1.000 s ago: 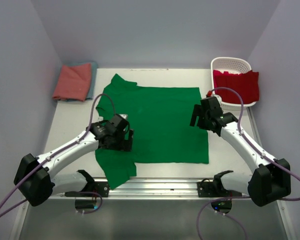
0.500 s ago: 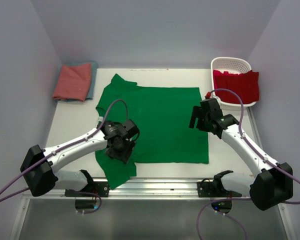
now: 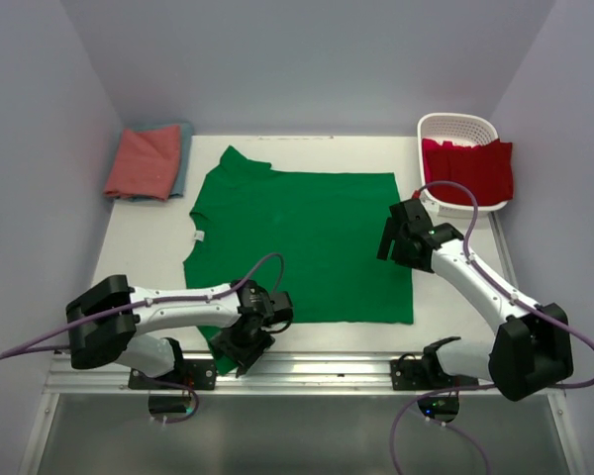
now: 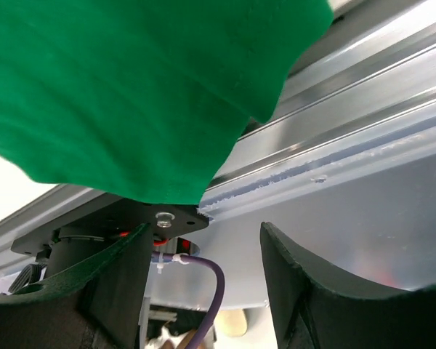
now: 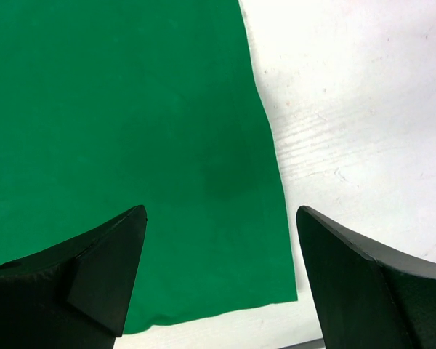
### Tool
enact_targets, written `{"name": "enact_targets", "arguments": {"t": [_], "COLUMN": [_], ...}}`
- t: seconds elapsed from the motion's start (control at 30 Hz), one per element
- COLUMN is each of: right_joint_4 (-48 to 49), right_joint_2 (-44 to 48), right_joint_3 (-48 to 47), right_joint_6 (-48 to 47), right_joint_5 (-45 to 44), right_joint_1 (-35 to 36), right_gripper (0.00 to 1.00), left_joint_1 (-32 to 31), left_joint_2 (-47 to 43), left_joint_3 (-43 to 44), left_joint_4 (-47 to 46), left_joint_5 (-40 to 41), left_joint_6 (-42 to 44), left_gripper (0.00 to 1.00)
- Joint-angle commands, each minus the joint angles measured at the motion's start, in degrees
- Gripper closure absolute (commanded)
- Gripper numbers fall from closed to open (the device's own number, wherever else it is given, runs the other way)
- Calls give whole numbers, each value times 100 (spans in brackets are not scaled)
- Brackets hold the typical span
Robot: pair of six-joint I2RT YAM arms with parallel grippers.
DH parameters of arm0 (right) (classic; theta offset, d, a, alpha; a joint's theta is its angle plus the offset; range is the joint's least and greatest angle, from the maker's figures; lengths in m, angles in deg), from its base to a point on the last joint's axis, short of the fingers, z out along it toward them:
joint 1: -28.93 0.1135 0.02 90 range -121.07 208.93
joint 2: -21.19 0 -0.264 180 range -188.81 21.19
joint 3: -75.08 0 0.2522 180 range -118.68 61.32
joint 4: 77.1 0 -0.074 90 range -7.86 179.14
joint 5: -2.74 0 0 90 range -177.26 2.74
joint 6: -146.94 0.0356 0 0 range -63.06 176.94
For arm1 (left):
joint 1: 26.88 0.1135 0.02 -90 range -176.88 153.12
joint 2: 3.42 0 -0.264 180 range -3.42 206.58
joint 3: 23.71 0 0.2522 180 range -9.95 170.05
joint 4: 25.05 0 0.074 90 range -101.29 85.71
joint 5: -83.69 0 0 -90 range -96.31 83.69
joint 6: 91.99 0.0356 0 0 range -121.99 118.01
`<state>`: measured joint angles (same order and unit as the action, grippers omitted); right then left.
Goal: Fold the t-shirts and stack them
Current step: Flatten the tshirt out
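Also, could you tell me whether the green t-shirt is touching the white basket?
Apart. In the top view, a strip of bare table separates the right edge of the green t-shirt from the white basket.

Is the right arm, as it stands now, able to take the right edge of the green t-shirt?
Probably yes. The right gripper hangs open just over that edge of the green t-shirt, and nothing lies between them.

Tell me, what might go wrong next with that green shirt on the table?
The near sleeve of the bright green cloth t-shirt reaches the metal rail; the open left gripper might nip the rail or miss the cloth. The open right gripper hovers over the right edge, so it might pinch bare white table.
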<state>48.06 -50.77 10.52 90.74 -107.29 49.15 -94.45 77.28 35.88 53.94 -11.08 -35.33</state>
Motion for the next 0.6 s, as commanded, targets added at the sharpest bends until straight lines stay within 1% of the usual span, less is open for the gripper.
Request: {"name": "enact_targets", "arguments": {"t": [0.0,0.13,0.23,0.37,0.43,0.57], "right_joint_4": [73,354,277,197,188,223], "right_joint_2": [94,446,595,771,833,825], "right_joint_3": [289,651,669,616,633,712], "right_joint_6": [451,496,443,382,364,355], "right_joint_5": [-28,43,-18,-97,-141,-194], "right_joint_1": [16,16,16,16,16,16], "right_gripper": [12,14,15,16,17,21], "left_joint_1": [-125,-169,-169,-169,-169,-142], "left_joint_2": [199,454,638,867,1025,1315], "left_joint_3": [-117,-21,58,41,-3,-100], "left_joint_4": [-186,-353,-520,-967,-1047,-1390], "left_joint_5": [-147,-6,38,-172,-226,-366], "left_joint_6": [47,117,266,573,627,855], "left_gripper": [36,36,36,36,36,37]}}
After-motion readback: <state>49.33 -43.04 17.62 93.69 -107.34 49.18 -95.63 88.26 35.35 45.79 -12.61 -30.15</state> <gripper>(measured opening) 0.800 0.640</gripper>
